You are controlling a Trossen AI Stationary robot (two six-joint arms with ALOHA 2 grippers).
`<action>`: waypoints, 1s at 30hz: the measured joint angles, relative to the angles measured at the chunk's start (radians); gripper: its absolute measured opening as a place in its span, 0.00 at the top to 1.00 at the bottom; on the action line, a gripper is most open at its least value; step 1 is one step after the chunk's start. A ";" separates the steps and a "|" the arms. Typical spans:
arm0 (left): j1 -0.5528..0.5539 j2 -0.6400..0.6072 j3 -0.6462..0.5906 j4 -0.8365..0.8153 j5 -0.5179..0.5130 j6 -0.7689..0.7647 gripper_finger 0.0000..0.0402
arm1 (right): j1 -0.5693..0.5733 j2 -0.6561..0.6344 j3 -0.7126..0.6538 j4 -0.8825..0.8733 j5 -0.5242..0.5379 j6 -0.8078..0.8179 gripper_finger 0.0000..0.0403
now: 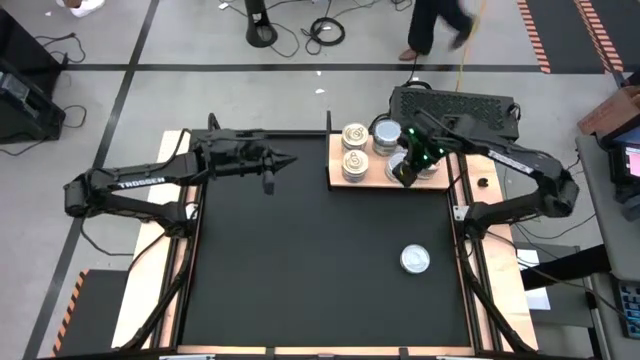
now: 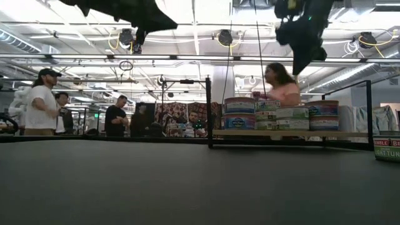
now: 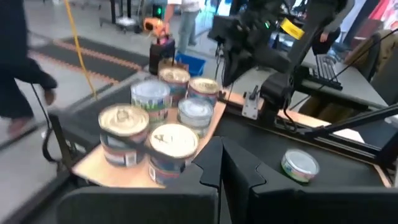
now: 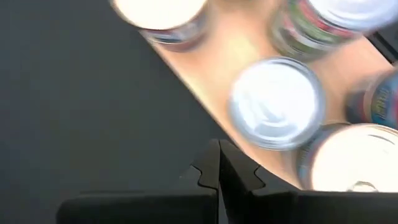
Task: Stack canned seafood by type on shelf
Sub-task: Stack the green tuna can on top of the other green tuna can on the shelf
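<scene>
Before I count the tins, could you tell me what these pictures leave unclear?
- High view: the right gripper covers part of the board, hiding any tin beneath.
- Low view: the lone tin is cut off by the edge.
- Right wrist view: tin tops blurred; types unreadable.
- Low view: stacks overlap; count uncertain.

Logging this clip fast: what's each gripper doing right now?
Left gripper: shut, empty, over the table beside the board.
Right gripper: shut, empty, above the cans.
</scene>
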 joint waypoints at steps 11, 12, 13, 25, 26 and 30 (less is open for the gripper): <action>-0.008 0.004 -0.013 -0.005 0.011 -0.017 0.98 | -0.096 0.170 0.019 -0.065 0.048 -0.081 1.00; -0.008 0.004 -0.013 -0.005 0.011 -0.017 0.98 | -0.096 0.179 0.019 -0.065 0.070 -0.082 1.00; -0.008 0.004 -0.013 -0.005 0.011 -0.017 0.98 | -0.096 0.188 0.019 -0.063 0.090 -0.084 1.00; -0.008 0.004 -0.013 -0.005 0.012 -0.008 0.98 | -0.145 0.278 0.019 0.017 0.116 -0.154 1.00; -0.008 0.005 -0.013 -0.005 0.012 -0.008 0.98 | -0.147 0.282 0.019 0.016 0.118 -0.155 1.00; -0.008 0.005 -0.013 -0.005 0.013 -0.008 0.98 | -0.151 0.282 0.019 0.016 0.152 -0.164 1.00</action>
